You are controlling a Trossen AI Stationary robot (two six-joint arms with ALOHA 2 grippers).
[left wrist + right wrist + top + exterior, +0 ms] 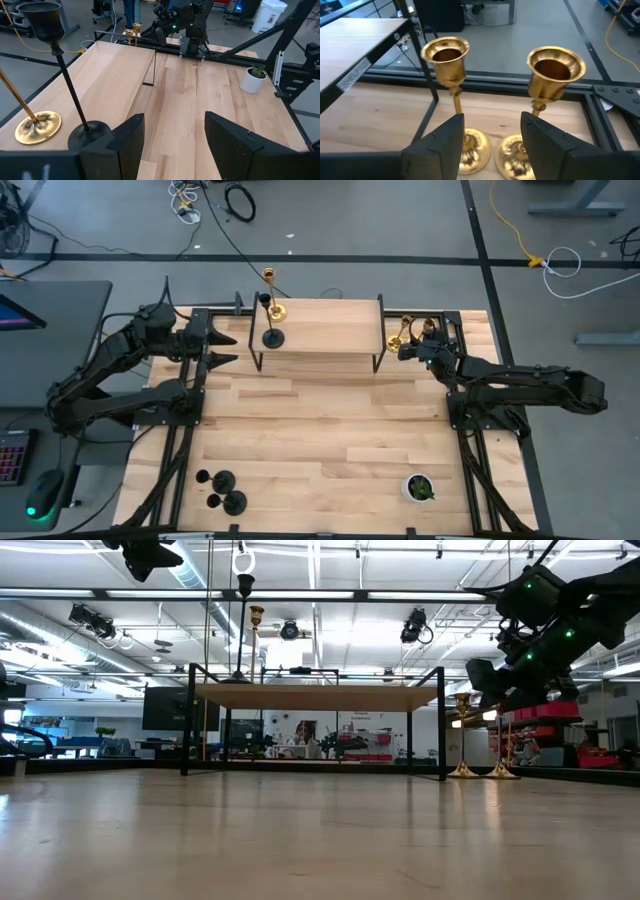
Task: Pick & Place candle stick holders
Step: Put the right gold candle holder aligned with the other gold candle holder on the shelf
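Observation:
Two gold candle stick holders stand upright on their round bases at the table's far right corner. My right gripper is open just in front of them, its fingers at about the height of their cups, and I see no contact. On the left end of the raised wooden shelf stand one gold holder and one black holder. My left gripper waits open beside that end of the shelf. Two more black holders stand at the near left.
A small white pot with a green plant sits at the near right. The shelf's thin black legs stand close to the right gripper. The black frame rail runs along the table's edge behind the gold holders. Bare wood fills the table's middle.

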